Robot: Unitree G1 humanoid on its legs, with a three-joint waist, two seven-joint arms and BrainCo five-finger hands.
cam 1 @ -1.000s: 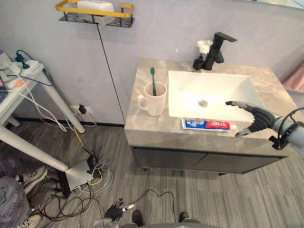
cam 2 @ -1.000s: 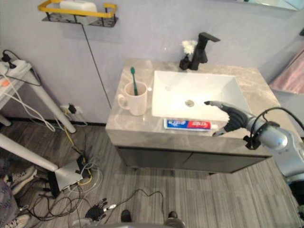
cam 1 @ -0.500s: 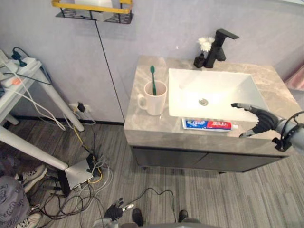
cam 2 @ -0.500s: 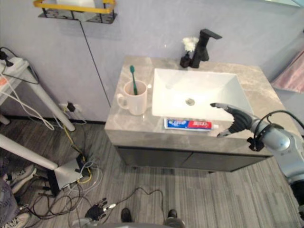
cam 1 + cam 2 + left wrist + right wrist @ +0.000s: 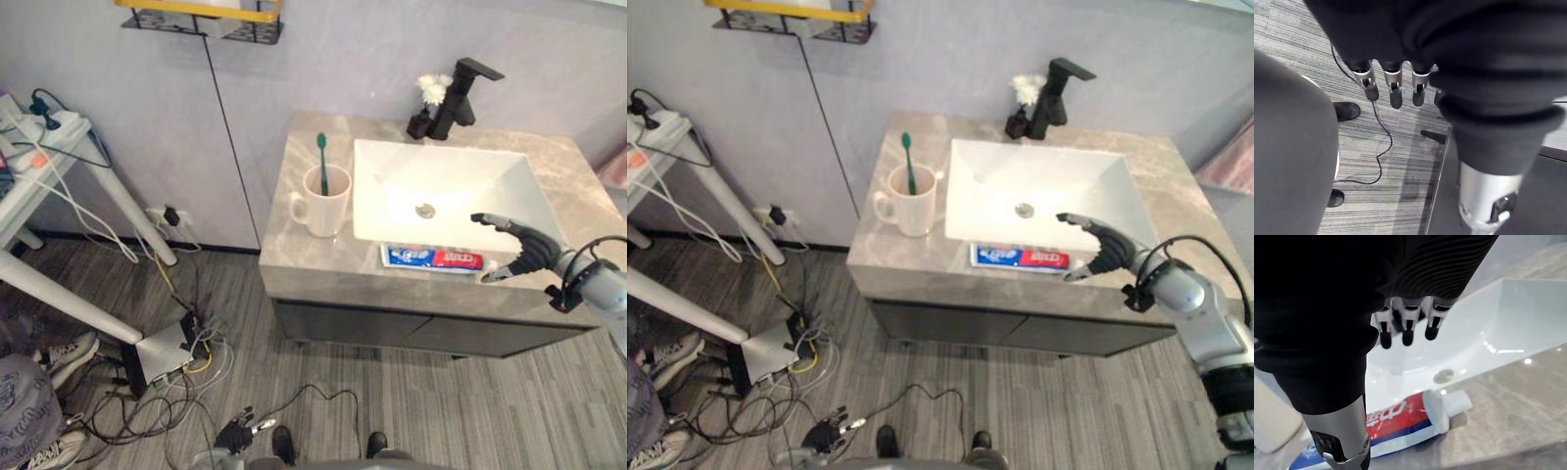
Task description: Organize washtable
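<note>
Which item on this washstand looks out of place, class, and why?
The toothpaste tube lies flat on the counter in front of the sink, while the toothbrush stands in the mug. The open right robot hand hovers beside its cap end.

Sink [image 5: 460, 186]: set into the right part of the worktop [image 5: 313, 259].
Mug [image 5: 321, 201]: on the worktop left of the sink, toothbrush [image 5: 321, 162] standing in it.
Toothpaste tube [image 5: 431, 258]: flat on the worktop before the sink, cap to the right.
Faucet [image 5: 460, 93]: behind the sink, flower pot [image 5: 427, 103] just left of it.
Right hand [image 5: 524, 250]: near the tube's cap, at the sink's front right corner.
Left hand [image 5: 235, 434]: low over the floor.
</note>
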